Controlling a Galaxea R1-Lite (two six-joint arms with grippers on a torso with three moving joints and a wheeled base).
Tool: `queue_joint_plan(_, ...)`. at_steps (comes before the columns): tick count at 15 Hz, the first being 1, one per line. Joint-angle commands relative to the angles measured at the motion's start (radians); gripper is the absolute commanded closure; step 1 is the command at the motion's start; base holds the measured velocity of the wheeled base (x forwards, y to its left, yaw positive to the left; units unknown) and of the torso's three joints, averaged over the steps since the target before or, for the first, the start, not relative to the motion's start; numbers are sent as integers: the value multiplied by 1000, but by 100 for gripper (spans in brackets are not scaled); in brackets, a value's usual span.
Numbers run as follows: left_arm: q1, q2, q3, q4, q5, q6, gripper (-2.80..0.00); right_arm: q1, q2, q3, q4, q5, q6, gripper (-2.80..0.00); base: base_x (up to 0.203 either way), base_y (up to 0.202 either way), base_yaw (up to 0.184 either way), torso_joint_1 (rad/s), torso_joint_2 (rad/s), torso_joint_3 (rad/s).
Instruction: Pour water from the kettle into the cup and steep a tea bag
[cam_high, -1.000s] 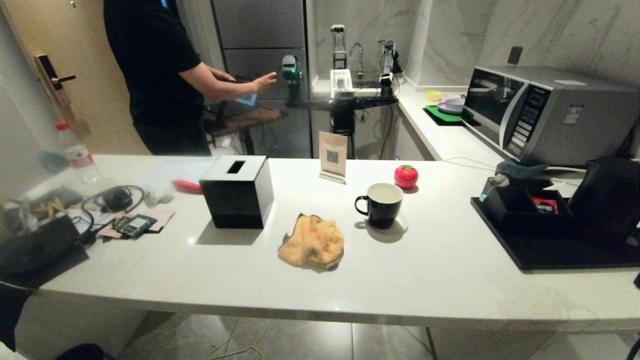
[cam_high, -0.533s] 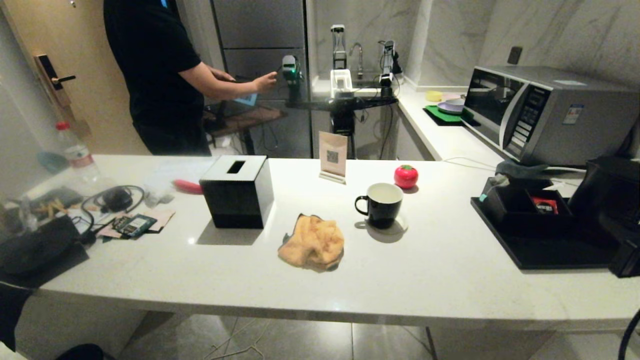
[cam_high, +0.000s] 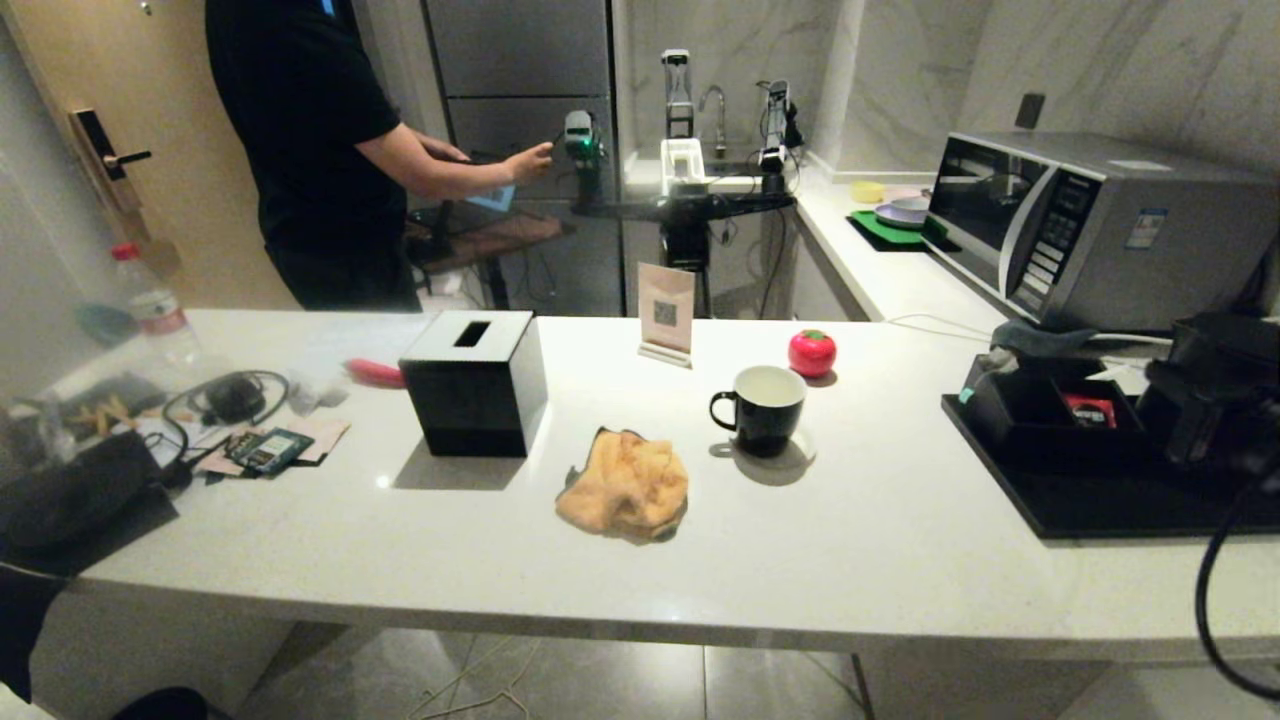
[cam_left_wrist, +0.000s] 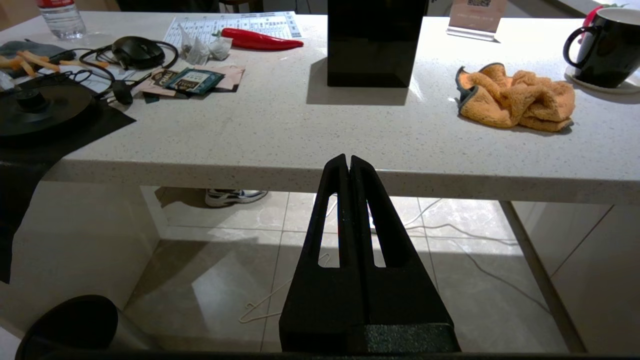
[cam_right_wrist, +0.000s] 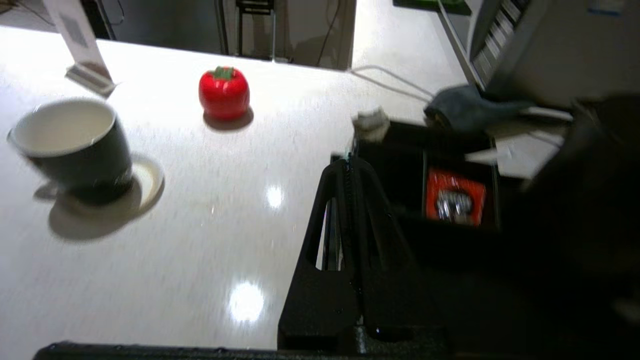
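On counter, cup (cam_high: 767, 408) upright, handle twd robot's left.

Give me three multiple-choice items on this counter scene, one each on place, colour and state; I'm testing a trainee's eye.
1. Where is the orange cloth?
A. in front of the cup and to its left
B. inside the microwave
C. on the tissue box

2. What colour is the inside of the cup?
A. red
B. white
C. green

3. How is the left gripper?
A. shut, holding nothing
B. wide open
C. clamped on the cloth

Key: A, the head view shows the cloth near the counter's front edge; B, its interior is pale; A, the fingers meet above the counter's height.
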Motion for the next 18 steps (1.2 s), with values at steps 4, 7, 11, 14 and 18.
queue_joint_plan(4,0,1,0,0,1,-1,0,20,251,-276,131,0,45,0,0,0,0,0,0,0)
queue_joint_plan(7,0,1,0,0,1,-1,0,20,317,-387,220,-26,98,0,0,0,0,0,0,0)
queue_joint_plan(11,0,1,0,0,1,-1,0,29,387,-565,383,-28,168,0,0,0,0,0,0,0)
queue_joint_plan(14,0,1,0,0,1,-1,0,49,435,-705,517,-30,231,0,0,0,0,0,0,0)
queue_joint_plan(18,0,1,0,0,1,-1,0,54,514,-849,643,-52,244,0,0,0,0,0,0,0)
